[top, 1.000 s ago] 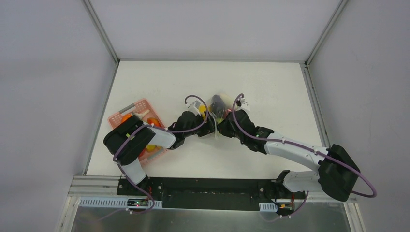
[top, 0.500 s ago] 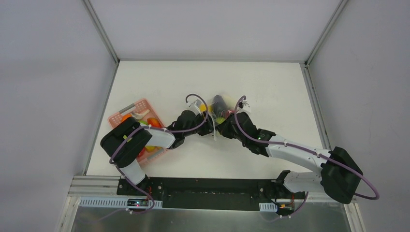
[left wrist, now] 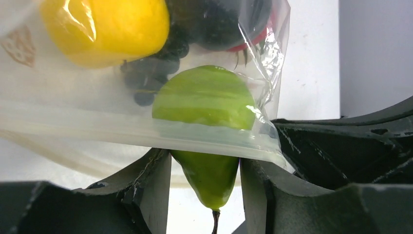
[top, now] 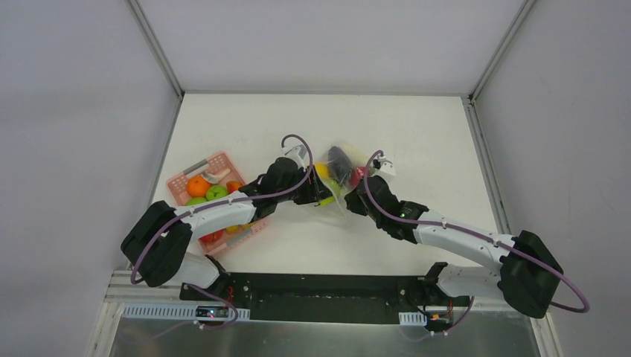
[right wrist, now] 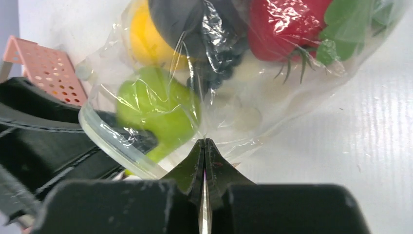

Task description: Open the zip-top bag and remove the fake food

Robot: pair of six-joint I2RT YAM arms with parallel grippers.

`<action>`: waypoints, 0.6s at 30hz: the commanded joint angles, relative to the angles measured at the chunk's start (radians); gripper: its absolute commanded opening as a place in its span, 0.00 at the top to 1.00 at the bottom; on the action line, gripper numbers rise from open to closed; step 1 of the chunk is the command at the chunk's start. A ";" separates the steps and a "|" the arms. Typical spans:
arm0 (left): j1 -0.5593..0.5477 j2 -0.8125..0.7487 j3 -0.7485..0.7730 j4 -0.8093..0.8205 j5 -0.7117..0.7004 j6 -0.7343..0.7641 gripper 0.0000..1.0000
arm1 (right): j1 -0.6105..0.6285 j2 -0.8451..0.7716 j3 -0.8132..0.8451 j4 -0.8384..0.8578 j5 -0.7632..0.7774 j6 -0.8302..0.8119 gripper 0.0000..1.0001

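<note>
The clear zip-top bag [top: 338, 160] lies mid-table and holds a yellow fruit [left wrist: 104, 29], a red tomato [right wrist: 282, 24], a dark eggplant [right wrist: 175, 19] and a small dark bunch [left wrist: 151, 73]. A green pear [left wrist: 207, 97] sticks halfway out past the bag's zip strip. My left gripper [left wrist: 204, 195] is closed on the pear's narrow end at the bag's near-left edge [top: 316, 195]. My right gripper [right wrist: 204, 146] is shut on a pinch of the bag's film [right wrist: 272, 97], just right of the pear [right wrist: 156, 107]. In the top view it sits at the bag's near-right edge [top: 356, 195].
The pink basket [top: 195, 169] stands left of the bag and holds an orange, green apples and other fruit; its corner shows in the right wrist view [right wrist: 44, 68]. The left forearm stretches from the basket towards the bag. White walls edge the table.
The left arm has swung its elbow down and left, uncovering the basket. The bag has shifted slightly to the right. Both grippers stay at the bag's near edge.
</note>
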 commanded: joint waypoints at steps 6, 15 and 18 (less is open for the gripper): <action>0.014 -0.183 0.184 -0.596 0.014 0.216 0.90 | -0.030 -0.041 -0.038 -0.038 0.100 -0.027 1.00; 0.121 -0.430 0.256 -1.001 -0.144 0.326 0.91 | -0.058 -0.036 -0.039 -0.030 0.089 -0.047 1.00; 0.209 -0.472 0.310 -1.083 -0.219 0.370 0.91 | -0.064 -0.040 -0.046 -0.025 0.079 -0.053 1.00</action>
